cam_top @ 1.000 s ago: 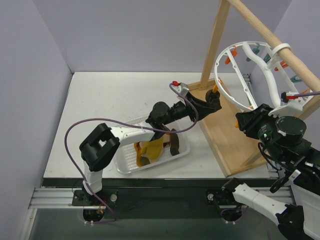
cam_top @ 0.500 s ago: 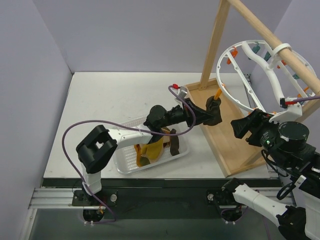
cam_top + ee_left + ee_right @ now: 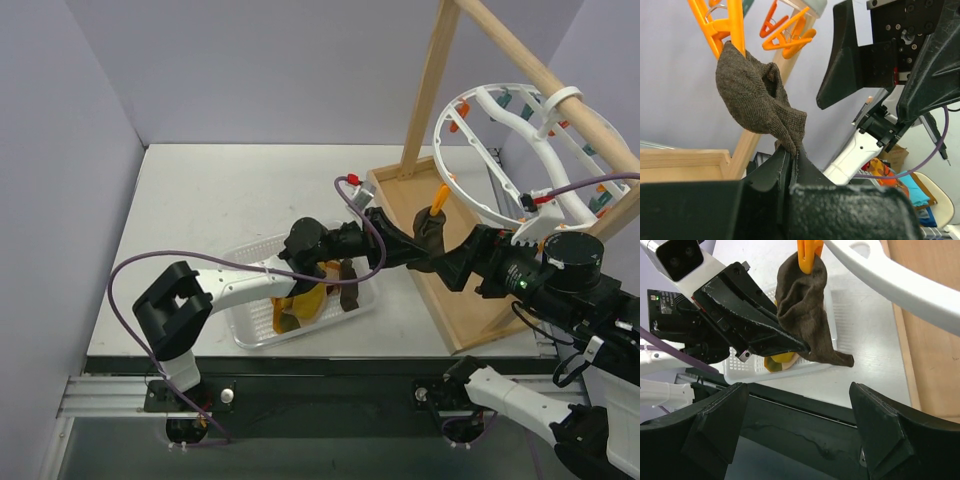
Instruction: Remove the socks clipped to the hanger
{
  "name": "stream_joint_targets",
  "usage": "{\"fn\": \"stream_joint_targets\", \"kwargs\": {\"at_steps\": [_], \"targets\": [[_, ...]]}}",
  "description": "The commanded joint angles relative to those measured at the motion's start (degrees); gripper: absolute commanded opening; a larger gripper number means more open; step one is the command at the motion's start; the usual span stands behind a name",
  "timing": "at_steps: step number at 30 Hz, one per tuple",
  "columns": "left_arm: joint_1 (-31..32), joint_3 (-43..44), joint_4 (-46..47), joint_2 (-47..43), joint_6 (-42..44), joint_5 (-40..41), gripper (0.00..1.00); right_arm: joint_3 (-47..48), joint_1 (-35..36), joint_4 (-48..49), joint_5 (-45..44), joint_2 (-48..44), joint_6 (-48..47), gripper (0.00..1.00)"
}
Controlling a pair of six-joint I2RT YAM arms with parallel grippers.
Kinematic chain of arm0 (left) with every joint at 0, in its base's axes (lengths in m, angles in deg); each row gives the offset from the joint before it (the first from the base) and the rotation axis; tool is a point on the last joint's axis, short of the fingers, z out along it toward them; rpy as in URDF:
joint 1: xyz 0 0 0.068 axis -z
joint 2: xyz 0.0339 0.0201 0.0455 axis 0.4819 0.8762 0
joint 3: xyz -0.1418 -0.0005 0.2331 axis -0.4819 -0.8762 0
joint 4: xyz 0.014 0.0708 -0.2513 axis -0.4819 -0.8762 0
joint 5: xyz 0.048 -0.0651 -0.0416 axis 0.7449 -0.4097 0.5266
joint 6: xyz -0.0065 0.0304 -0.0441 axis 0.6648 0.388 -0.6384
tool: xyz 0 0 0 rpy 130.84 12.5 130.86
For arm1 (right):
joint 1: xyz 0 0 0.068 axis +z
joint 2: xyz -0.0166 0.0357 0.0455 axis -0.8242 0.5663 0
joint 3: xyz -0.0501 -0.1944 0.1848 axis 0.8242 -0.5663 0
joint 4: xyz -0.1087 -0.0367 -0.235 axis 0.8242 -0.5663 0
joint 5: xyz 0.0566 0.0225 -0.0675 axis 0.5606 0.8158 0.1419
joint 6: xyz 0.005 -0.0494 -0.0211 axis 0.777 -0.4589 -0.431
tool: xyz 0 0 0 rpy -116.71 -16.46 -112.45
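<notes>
**Left gripper** (image 3: 790, 150): clenched on the lower tip of 1 dark brown sock (image 3: 752, 95), with the fabric pinched between its 2 fingers.

- **Relation:** From this gripper the sock runs up and away to an orange clip (image 3: 734, 27), which bites its top edge. That line from gripper to clip is the sock's long axis. In my judgement the coming pull must run along it, away from the clip, to free the sock.
- **Materials:** The sock is a fine, soft knit, limp and bunched at mid-length. The clip is hard, glossy plastic. It hangs from the hanger (image 3: 890, 282), a smooth, rigid white ring above the gripper.

**Right gripper** (image 3: 797, 390): released, fingers wide apart, holding nothing. The sock hangs just ahead of it, not touching. My left gripper is the nearer one, being already in contact.

**Behind and below the left gripper:** a pale plastic basket (image 3: 250, 335) on the counter (image 3: 220, 200) holds mustard and dark socks (image 3: 300, 300).
</notes>
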Motion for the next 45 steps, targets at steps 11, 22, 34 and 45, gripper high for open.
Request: {"fn": "stream_joint_targets", "kwargs": {"at_steps": [11, 22, 34, 45], "targets": [[4.07, -2.33, -4.01, -5.67, -1.8, -2.76, 0.0, -4.28, -0.09, 11.31, -9.22, -0.5, 5.56, 0.81], [6.61, -2.16, 0.2, -3.48, -7.95, -3.37, 0.0, -11.84, -0.09, 21.08, -12.74, -3.75, 7.67, 0.73], [9.07, -0.58, -3.28, -3.91, -4.72, -0.84, 0.0, -15.1, -0.09, 21.09, -15.2, -7.18, 8.2, 0.7], [14.17, 5.75, -42.41, -9.72, 23.51, 20.78, 0.0, 1.33, -0.09, 0.35, -18.18, 3.45, 7.59, 0.75]]}}
